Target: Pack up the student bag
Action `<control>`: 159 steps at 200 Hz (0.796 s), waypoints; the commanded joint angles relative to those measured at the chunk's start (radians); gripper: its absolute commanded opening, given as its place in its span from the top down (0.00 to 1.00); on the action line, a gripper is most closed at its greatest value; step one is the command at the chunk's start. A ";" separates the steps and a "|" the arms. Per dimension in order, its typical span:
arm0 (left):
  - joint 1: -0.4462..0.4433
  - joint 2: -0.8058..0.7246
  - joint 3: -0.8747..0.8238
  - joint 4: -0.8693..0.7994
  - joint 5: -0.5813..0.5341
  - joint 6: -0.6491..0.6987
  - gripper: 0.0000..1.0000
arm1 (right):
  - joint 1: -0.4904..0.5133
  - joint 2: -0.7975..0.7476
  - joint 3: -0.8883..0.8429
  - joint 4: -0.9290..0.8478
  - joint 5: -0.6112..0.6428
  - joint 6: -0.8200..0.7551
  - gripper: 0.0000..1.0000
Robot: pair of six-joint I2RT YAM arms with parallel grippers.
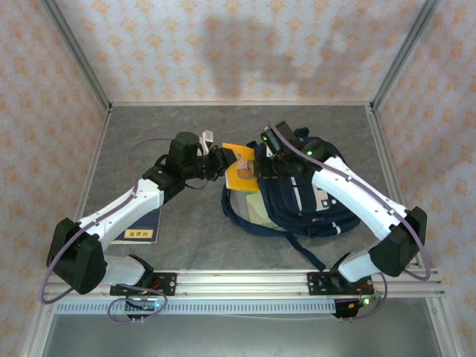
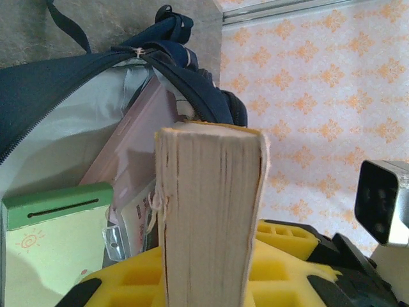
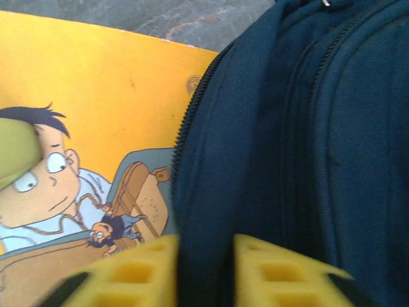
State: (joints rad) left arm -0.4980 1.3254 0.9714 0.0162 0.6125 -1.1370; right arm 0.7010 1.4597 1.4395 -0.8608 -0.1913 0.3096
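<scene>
- Lying on the grey table [image 1: 171,123], right of centre, the dark navy student bag [image 1: 297,195] has its open mouth turned toward the left arm.
- The left gripper [image 1: 217,161] clamps a thick yellow book [image 1: 242,169] between its yellow fingers [image 2: 281,256]. The wrist view shows the page edges facing the camera, just in front of the bag's opening.
- The right gripper [image 3: 204,268] is closing on the bag's zippered edge, with navy fabric between its jaws.
- In the bag's mouth, a pink book [image 2: 137,153] leans against the pale lining, with a light green notebook [image 2: 51,243] beside it.
- A blue booklet [image 1: 141,223] lies flat near the left arm, well apart from the bag.
</scene>
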 commanded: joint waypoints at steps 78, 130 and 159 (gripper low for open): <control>0.016 -0.066 0.024 -0.079 -0.059 0.198 1.00 | -0.102 -0.085 0.178 -0.167 0.040 -0.205 1.00; 0.102 -0.120 0.022 -0.112 0.019 0.281 1.00 | -0.170 -0.117 0.213 -0.211 -0.071 -0.244 1.00; 0.160 -0.142 0.033 -0.153 0.069 0.297 1.00 | -0.206 -0.135 0.223 -0.215 -0.120 -0.256 1.00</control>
State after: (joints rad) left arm -0.3763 1.2316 0.9714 -0.1455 0.6056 -0.8791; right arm 0.5285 1.3888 1.6035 -1.0790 -0.2707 0.0910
